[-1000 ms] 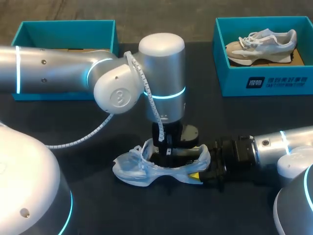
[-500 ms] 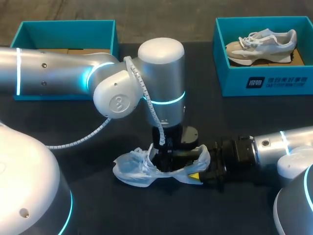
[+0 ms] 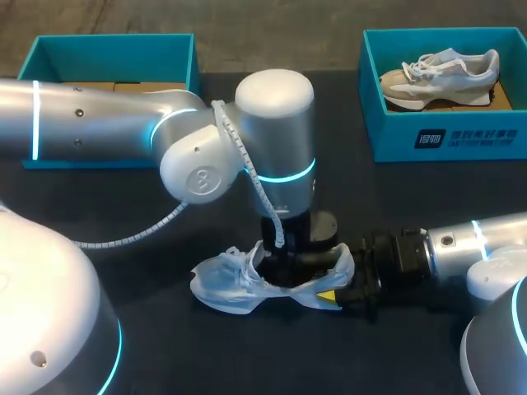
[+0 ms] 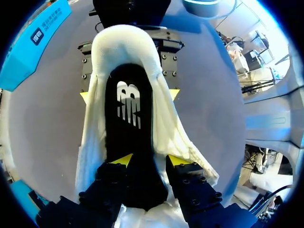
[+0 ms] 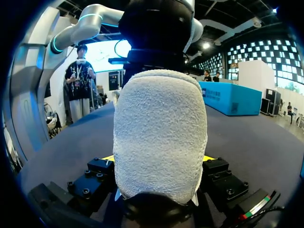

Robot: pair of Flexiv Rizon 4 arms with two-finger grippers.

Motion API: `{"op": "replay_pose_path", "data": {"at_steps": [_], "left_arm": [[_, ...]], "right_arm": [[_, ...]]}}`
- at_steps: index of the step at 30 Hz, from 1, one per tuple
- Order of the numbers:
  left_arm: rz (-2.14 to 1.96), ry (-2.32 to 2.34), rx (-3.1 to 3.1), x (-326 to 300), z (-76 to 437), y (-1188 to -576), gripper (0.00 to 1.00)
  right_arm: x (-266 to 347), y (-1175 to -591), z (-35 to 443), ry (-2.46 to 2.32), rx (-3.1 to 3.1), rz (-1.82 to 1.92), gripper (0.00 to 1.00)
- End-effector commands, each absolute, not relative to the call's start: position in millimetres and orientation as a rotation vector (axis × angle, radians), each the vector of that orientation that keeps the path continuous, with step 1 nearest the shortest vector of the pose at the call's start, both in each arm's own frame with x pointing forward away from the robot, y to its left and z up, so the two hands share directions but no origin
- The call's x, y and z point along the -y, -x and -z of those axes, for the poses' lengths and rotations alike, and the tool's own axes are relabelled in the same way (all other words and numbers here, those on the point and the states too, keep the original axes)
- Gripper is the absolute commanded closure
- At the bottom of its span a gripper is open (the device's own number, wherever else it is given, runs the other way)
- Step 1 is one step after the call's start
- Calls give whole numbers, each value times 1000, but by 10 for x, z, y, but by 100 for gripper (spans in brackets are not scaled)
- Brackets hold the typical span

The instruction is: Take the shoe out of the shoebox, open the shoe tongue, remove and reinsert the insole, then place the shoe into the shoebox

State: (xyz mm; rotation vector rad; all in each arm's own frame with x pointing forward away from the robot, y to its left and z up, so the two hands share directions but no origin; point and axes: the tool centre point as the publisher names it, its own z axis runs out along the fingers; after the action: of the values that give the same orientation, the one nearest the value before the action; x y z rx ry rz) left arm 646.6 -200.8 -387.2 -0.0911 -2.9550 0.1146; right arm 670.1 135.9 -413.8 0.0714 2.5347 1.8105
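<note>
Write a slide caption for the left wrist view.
Left tool straddles the black insole inside the white shoe while the right tool clamps its heel.

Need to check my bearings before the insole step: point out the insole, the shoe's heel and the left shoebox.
insole (image 4: 129,140): left wrist view, black surface just below the white logo.
shoe's heel (image 5: 159,133): right wrist view, middle of the heel's back.
left shoebox (image 3: 115,53): head view, inner face of its far wall.
</note>
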Motion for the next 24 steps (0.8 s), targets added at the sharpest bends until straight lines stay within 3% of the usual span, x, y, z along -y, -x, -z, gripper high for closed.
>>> {"op": "replay_pose_path", "data": {"at_steps": [1,24], "left_arm": [[-133,86,2953,1975,3902,-6509,57],[-9,57,3096,1894,4188,-6446,58]], "right_arm": [[-1357,-6699,4140,-75,-2538,-1806,100],[-1357,-6699,4140,-75,-2538,-1806,100]]}}
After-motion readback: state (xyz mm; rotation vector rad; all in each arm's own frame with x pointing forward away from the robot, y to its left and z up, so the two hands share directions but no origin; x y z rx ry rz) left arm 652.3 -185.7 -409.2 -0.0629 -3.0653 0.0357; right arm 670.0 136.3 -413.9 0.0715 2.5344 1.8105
